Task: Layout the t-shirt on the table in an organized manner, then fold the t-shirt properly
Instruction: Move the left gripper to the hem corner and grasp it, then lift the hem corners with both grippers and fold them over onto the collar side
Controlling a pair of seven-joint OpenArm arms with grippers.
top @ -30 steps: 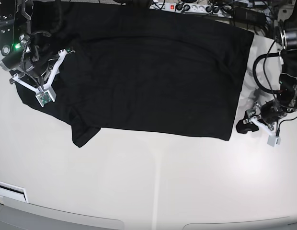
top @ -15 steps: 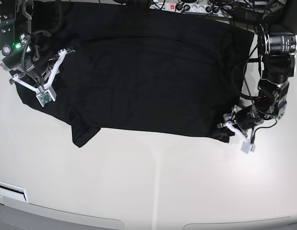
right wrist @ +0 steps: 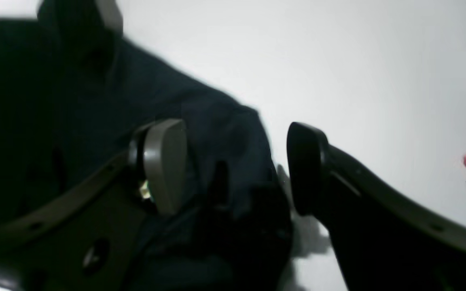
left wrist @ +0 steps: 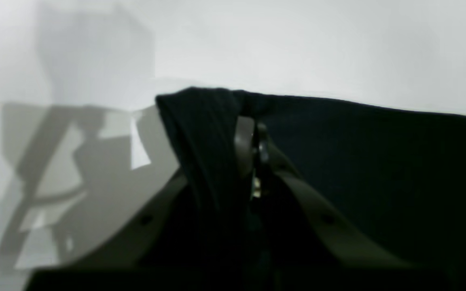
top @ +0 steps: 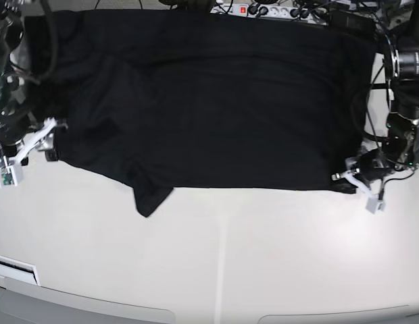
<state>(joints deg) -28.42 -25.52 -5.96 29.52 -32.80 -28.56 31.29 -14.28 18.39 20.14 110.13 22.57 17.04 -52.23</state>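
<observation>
Both fingers differ: left fingers (left wrist: 253, 141) pinch the t-shirt (top: 216, 94), right fingers (right wrist: 164, 161) wide.

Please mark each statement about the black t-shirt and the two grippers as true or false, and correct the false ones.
1. The left gripper is shut on the t-shirt. True.
2. The right gripper pinches the cloth tightly. False: its jaws stand wide apart.
3. The t-shirt lies spread on the table. True.
4. The t-shirt is red. False: it is black.
</observation>
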